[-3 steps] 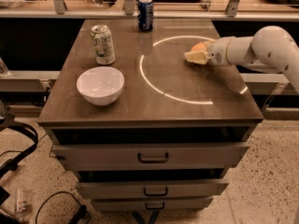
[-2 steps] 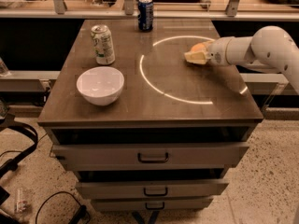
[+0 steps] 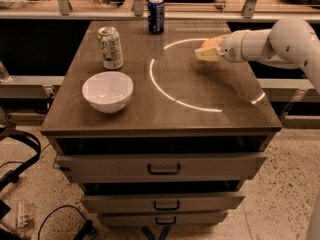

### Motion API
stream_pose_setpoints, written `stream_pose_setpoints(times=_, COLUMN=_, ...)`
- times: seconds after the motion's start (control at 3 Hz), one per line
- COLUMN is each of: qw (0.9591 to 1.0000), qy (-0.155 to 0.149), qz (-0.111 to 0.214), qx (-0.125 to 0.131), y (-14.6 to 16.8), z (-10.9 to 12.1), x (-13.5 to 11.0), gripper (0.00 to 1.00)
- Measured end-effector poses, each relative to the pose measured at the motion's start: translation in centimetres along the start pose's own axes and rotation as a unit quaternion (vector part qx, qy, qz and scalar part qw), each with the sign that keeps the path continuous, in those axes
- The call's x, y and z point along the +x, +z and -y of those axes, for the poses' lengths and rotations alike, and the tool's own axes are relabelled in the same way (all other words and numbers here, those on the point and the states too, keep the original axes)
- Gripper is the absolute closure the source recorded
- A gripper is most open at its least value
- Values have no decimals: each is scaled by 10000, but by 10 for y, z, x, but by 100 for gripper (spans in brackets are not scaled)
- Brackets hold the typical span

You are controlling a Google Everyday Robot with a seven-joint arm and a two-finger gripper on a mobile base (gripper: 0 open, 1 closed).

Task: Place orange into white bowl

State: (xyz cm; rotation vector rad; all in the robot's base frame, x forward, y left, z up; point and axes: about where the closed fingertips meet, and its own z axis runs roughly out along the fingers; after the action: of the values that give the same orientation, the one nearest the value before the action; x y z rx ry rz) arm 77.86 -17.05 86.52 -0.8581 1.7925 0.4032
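The orange (image 3: 210, 43) shows as a small orange patch between the pale fingers of my gripper (image 3: 206, 51), which is shut on it. The gripper hangs just above the right rear part of the table, coming in from the right on the white arm. Most of the orange is hidden by the fingers. The white bowl (image 3: 107, 91) stands upright and empty at the front left of the table, well to the left of the gripper.
A green-and-white can (image 3: 110, 47) stands just behind the bowl. A blue can (image 3: 156, 15) stands at the table's back edge. The dark table top (image 3: 165, 116) carries a bright ring of light. Drawers (image 3: 162, 167) lie below.
The gripper with the orange has risen slightly and shifted a little left. The bowl and cans have not moved.
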Motion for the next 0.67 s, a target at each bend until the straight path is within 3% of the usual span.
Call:
stream_pose_setpoints(times=0.33, qw=9993, qy=-27, qz=331, qx=-183, y=-21, z=-3, x=-49, gripper=100)
stream_pose_setpoints(times=0.67, qw=9960, qy=63, qz=772, qx=-440, y=-45, z=-24, x=-83, gripper=100)
